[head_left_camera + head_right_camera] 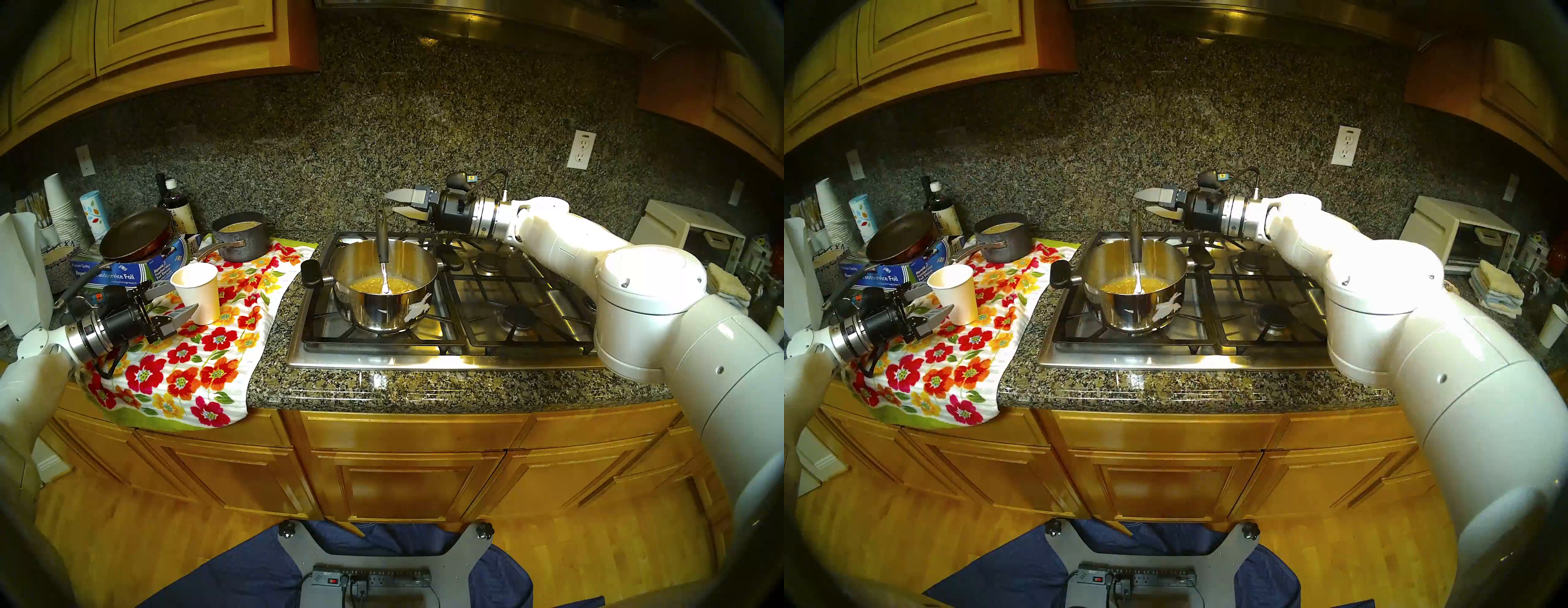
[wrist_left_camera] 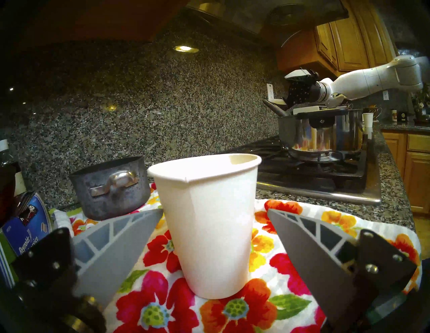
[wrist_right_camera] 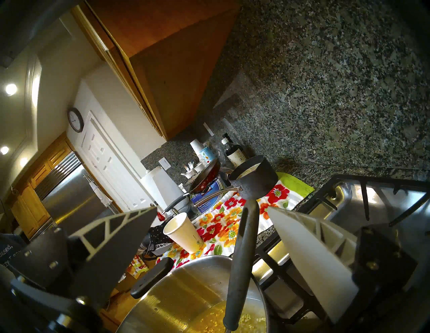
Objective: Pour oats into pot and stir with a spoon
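Both my grippers gape wide, holding nothing.
Right gripper (image 1: 392, 204) hangs by the spoon (image 1: 383, 250) leaning in the pot (image 1: 384, 288); a clumsy grab could topple it.

We see shiny steel pot (image 1: 384, 293), black stub handle, torn white sticker patch. Golden-yellow oats (image 1: 384, 285) inside. Spoon (image 1: 383, 250): silver bowl, black handle. We note cream-white paper cup (image 1: 197, 292); towel (image 1: 203, 352) white with red, orange, yellow flowers, green edge. Small saucepan (image 1: 242, 242) dark grey. Countertop (image 1: 382, 390) speckled black-grey granite.
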Controlling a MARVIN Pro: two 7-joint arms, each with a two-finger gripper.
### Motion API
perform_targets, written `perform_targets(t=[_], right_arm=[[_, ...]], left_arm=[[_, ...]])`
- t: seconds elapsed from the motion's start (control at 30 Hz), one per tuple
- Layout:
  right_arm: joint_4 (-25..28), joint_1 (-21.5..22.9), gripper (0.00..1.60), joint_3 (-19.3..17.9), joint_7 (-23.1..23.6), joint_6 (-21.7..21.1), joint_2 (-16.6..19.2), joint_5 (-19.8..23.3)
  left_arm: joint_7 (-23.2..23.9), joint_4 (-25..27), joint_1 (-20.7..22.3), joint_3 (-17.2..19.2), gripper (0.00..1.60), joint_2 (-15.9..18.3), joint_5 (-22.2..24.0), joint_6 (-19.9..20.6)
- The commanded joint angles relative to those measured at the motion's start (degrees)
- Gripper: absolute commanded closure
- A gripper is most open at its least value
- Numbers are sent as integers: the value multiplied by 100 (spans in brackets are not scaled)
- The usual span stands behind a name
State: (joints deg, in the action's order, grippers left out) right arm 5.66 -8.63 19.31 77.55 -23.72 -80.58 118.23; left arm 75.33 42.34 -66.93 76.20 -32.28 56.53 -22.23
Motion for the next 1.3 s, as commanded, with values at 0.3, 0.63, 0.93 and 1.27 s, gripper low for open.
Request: perform_targets(t=[0.3, 0.63, 0.93, 1.27], right_arm=[[7, 232, 0, -57, 15, 2, 5, 45], [7, 232, 0, -58, 15, 2, 5, 44], [7, 232, 0, -59, 15, 1, 5, 43], [7, 232, 0, -60, 15, 1, 5, 42]], left_arm=[[8, -357, 596, -39, 0, -113, -117, -11], [162, -519, 802, -107, 0, -249, -162, 28], [305, -503, 793, -101, 0, -302, -171, 44], [289, -494, 825, -137, 0, -336, -271, 154]])
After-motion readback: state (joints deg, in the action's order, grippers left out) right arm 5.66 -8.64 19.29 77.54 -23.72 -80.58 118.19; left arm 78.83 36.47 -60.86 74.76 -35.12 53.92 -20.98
